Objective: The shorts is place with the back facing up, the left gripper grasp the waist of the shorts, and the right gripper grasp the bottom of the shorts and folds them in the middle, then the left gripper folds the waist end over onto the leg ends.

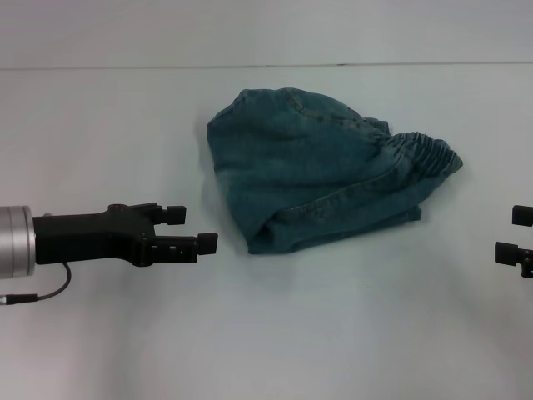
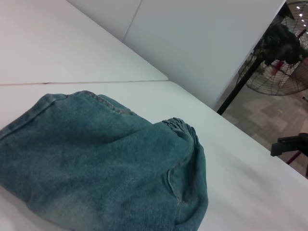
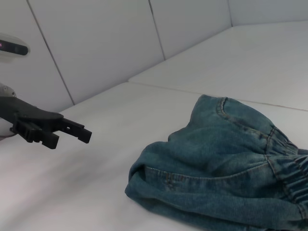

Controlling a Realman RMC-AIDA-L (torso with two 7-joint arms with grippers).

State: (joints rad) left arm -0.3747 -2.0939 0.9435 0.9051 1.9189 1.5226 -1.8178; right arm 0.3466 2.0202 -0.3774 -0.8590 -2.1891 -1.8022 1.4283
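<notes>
Folded shorts [image 1: 321,179] between both open grippers

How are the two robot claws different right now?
The left gripper shows whole, on a black arm with a silver section; the right gripper only pokes its fingertips in at the edge. The left one is nearer the shorts. Both are black, open, holding nothing, and clear of the shorts.

White table [image 1: 100,125]; pale panelled wall [image 2: 202,43] behind; black floor fan [image 2: 281,53] beyond table edge.
</notes>
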